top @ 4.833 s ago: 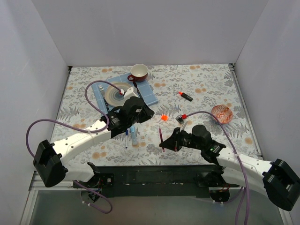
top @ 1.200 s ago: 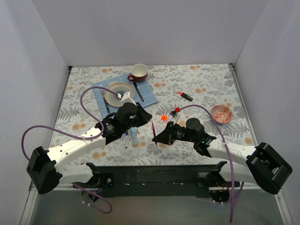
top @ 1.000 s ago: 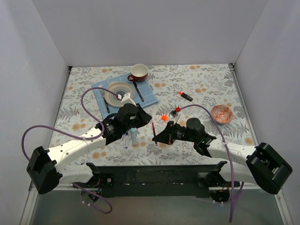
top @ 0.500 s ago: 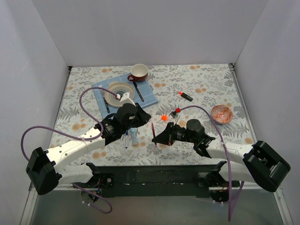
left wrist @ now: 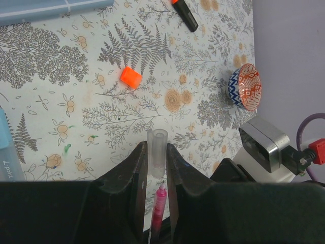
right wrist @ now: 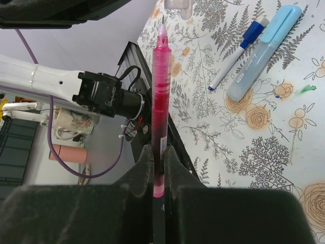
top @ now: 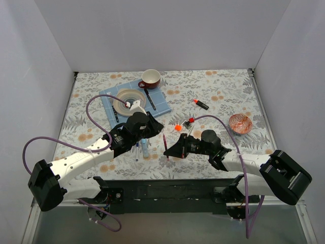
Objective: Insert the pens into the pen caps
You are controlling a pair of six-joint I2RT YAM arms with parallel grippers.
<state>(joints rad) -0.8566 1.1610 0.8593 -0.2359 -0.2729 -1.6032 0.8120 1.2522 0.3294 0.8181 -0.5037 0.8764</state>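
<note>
Your left claw (left wrist: pixel 156 165) is clamped on a pale translucent cap (left wrist: pixel 157 145). Your right claw (right wrist: pixel 159 165) is clamped on the maroon pen (right wrist: pixel 160 91). The pen's tip is near that cap, not inside it. The orange cap (left wrist: pixel 131 78) lies on the bench (left wrist: pixel 152 112), well apart.

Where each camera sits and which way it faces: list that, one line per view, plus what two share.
Top external: above and behind the arms, looking down on the table; both arms show, with left gripper and right gripper.
Left wrist: on the left arm, looking down past its fingers, shut on a pale cap.
Right wrist: on the right arm, looking along its fingers, shut on the maroon pen.
Shared: both wrist views show pale cap and maroon pen.
</note>
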